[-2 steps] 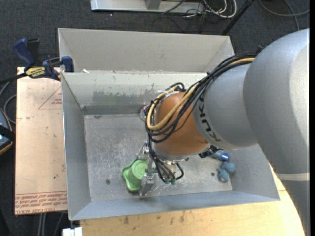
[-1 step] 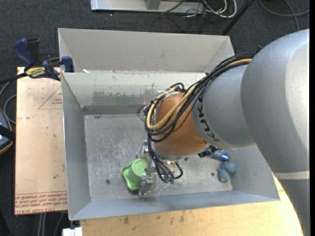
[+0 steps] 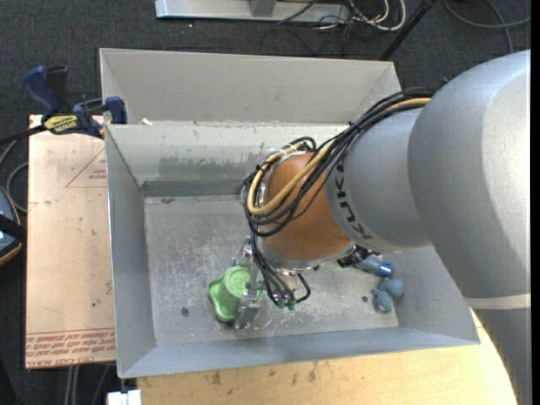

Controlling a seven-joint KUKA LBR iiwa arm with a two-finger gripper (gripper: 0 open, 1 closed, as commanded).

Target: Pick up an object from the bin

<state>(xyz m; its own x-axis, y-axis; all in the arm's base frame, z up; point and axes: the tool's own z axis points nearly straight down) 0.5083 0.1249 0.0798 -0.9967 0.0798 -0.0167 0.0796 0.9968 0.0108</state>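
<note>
As the tool point(image 3: 250, 304) sits low beside the green rounded thing point(image 3: 224, 297), I judge the grasp step; open or closed, I cannot tell; next needs firm closing.

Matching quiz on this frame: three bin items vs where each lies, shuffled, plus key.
Items:
1. green lump
2. blue piece
3. grey-blue piece

Places:
a. right side, at the edge of the arm
b. just left of the gripper, by the near wall of the bin
c. right side, closer to the near wall than its neighbour

Pairs: 1-b, 2-a, 3-c
</note>
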